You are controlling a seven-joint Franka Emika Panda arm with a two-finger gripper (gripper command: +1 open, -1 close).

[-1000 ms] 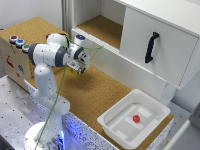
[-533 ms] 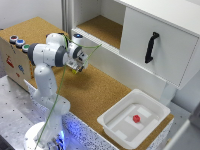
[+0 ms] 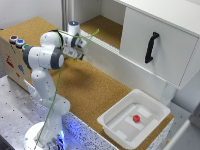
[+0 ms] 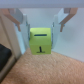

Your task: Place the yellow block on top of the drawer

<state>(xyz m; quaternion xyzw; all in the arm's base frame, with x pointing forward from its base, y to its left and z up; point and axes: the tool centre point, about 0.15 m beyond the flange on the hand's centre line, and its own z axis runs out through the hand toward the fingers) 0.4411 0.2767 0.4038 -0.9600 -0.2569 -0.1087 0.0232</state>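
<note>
In the wrist view the yellow block (image 4: 41, 41), a small yellow-green cube with a dark mark on its face, sits between my two fingers (image 4: 64, 21) and hangs above the cork floor. My gripper (image 4: 42, 31) is shut on it. In the exterior view the gripper (image 3: 81, 50) is in the air over the cork surface, on the exterior view's left of the drawer (image 3: 172, 60). The drawer is a large white cabinet with a black vertical handle (image 3: 151, 47). The block is mostly hidden by the gripper in the exterior view.
A shallow white tray (image 3: 111, 125) holding a small red piece (image 3: 136, 118) stands at the exterior view's lower right. A wooden box with coloured buttons (image 3: 16, 41) is at the left. An open cork-lined compartment (image 3: 107, 27) lies behind the gripper.
The arm has lifted the gripper and block slightly higher, toward the drawer. The hold on the block is unchanged.
</note>
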